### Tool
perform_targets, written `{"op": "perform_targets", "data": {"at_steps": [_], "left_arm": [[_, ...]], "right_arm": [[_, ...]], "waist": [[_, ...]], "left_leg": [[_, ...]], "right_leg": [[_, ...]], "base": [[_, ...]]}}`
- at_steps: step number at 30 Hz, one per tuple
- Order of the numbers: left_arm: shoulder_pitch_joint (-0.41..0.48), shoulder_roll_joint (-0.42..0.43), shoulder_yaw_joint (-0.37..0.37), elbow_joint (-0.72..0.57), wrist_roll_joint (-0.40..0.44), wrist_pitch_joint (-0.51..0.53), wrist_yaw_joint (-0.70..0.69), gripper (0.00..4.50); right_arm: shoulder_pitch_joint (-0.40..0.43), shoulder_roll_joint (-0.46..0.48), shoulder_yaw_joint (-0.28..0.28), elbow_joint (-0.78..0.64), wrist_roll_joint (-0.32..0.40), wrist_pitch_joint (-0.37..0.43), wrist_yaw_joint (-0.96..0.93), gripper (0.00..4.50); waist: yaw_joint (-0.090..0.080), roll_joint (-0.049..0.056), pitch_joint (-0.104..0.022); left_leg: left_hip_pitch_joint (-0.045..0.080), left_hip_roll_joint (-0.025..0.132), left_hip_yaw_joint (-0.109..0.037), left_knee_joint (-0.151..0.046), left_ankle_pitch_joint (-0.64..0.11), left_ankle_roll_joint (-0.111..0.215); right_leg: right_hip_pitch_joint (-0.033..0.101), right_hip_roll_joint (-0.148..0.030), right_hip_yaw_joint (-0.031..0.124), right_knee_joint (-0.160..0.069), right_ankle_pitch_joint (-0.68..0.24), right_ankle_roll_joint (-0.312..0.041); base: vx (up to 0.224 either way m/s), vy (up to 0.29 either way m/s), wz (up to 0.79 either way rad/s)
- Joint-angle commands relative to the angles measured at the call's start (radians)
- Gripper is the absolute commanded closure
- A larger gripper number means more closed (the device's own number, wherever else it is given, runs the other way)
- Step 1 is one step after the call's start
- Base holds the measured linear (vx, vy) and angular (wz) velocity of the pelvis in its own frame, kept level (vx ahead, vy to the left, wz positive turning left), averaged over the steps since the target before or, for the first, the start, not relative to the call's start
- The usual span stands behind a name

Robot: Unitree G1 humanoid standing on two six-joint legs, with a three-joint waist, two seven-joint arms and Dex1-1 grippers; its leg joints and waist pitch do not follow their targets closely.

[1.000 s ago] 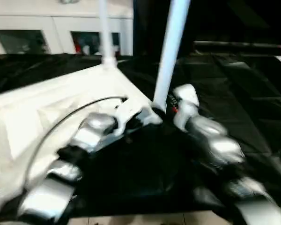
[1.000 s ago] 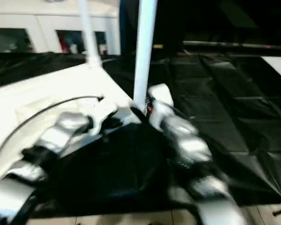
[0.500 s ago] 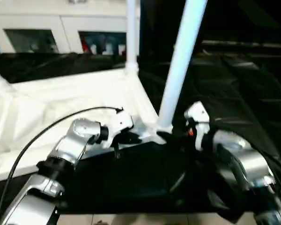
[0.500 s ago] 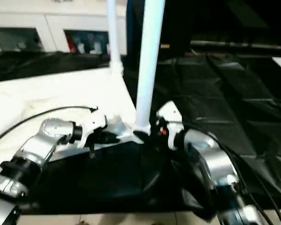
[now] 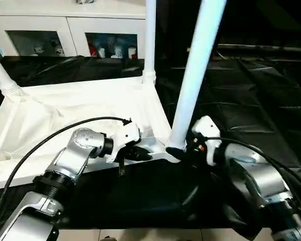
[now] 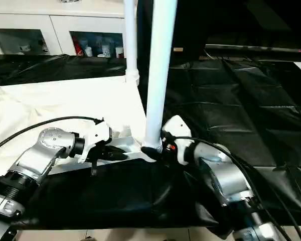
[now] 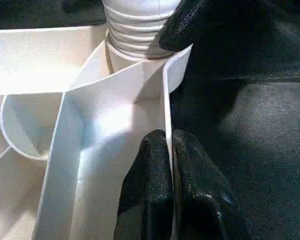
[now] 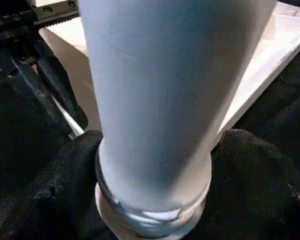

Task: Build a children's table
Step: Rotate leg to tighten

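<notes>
The children's table lies upside down on a black sheet, with its white tabletop [image 5: 65, 108] showing the ribbed underside. Three white legs stand in corner sockets: the near one [image 5: 195, 75], a far one [image 5: 150, 40] and a far-left one [image 5: 2, 78]. My left gripper [image 5: 139, 153] is shut on the tabletop's thin rim [image 7: 166, 100] just beside the near corner socket. My right gripper [image 5: 179, 149] is shut on the base of the near leg [image 8: 155, 100], one black finger [image 8: 65, 175] on each side, just above the socket.
A white cabinet [image 5: 65, 27] with glass doors stands behind the tabletop. The black sheet [image 5: 256, 100] stretches away to the right. A black cable [image 5: 45, 140] arcs over my left forearm. Light floor [image 5: 150, 235] shows along the near edge.
The camera has shifted, so the whole picture has moved. Both grippers have stayed at the near corner, the left on the rim and the right around the leg's base.
</notes>
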Motion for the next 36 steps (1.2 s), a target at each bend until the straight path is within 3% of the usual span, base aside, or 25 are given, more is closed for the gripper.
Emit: {"op": "perform_targets", "data": {"at_steps": [1, 3, 5, 12, 17, 25, 30, 36], "left_arm": [[-0.015, -0.012, 0.001, -0.066, -0.052, -0.014, -0.041, 4.50], [-0.013, -0.010, 0.001, -0.062, -0.046, -0.016, -0.037, 4.50], [-0.012, -0.009, 0.003, -0.061, -0.042, -0.016, -0.036, 4.50], [-0.011, -0.004, 0.007, -0.060, -0.039, -0.011, -0.029, 4.50], [-0.012, -0.005, 0.009, -0.060, -0.040, -0.009, -0.026, 4.50], [-0.010, -0.010, 0.013, -0.052, -0.038, -0.005, -0.004, 4.50], [-0.046, -0.087, 0.036, 0.051, 0.022, 0.007, 0.193, 4.50], [-0.116, -0.208, 0.047, 0.199, 0.079, 0.042, 0.438, 4.50]], "right_arm": [[-0.009, -0.004, -0.002, 0.000, -0.010, 0.001, -0.005, 0.50], [-0.016, 0.000, 0.005, 0.018, -0.016, -0.010, 0.001, 0.50], [-0.020, 0.002, 0.008, 0.033, -0.022, -0.020, 0.006, 0.50], [-0.028, 0.007, 0.012, 0.068, -0.026, -0.046, 0.026, 1.24], [-0.025, 0.010, 0.012, 0.073, -0.017, -0.047, 0.039, 1.64], [-0.008, 0.039, -0.002, 0.100, -0.013, -0.062, 0.017, 1.74], [0.002, 0.159, -0.071, 0.201, -0.022, -0.060, -0.206, 1.74], [-0.063, 0.300, -0.124, 0.349, -0.063, -0.071, -0.505, 1.75]], "waist": [[-0.007, 0.000, -0.073], [-0.007, -0.005, -0.073], [-0.006, -0.003, -0.072], [-0.007, -0.004, -0.075], [-0.006, -0.004, -0.073], [-0.008, -0.003, -0.071], [-0.014, -0.004, -0.068], [-0.023, -0.003, -0.069]], "left_leg": [[-0.002, -0.011, 0.025, -0.057, -0.124, 0.034], [-0.004, -0.011, 0.025, -0.057, -0.126, 0.036], [-0.004, -0.011, 0.025, -0.057, -0.132, 0.035], [-0.005, -0.011, 0.024, -0.054, -0.113, 0.041], [-0.005, -0.011, 0.024, -0.054, -0.127, 0.036], [-0.005, -0.012, 0.024, -0.053, -0.159, 0.030], [-0.004, -0.015, 0.024, -0.055, -0.177, 0.008], [0.001, -0.019, 0.021, -0.057, -0.201, -0.013]], "right_leg": [[0.070, -0.034, 0.038, -0.053, -0.110, -0.211], [0.071, -0.034, 0.037, -0.053, -0.115, -0.211], [0.071, -0.035, 0.037, -0.055, -0.132, -0.207], [0.072, -0.033, 0.037, -0.050, -0.103, -0.212], [0.071, -0.035, 0.037, -0.053, -0.145, -0.204], [0.068, -0.035, 0.037, -0.056, -0.189, -0.196], [0.065, -0.033, 0.036, -0.064, -0.245, -0.177], [0.060, -0.034, 0.036, -0.073, -0.321, -0.150]], "base": [[0.000, 0.000, 0.00], [0.000, 0.000, 0.00], [0.000, 0.000, 0.00], [0.000, 0.000, 0.00], [0.000, 0.000, 0.00], [0.000, 0.000, 0.00], [0.000, 0.000, 0.00], [0.000, 0.000, 0.00]]}}
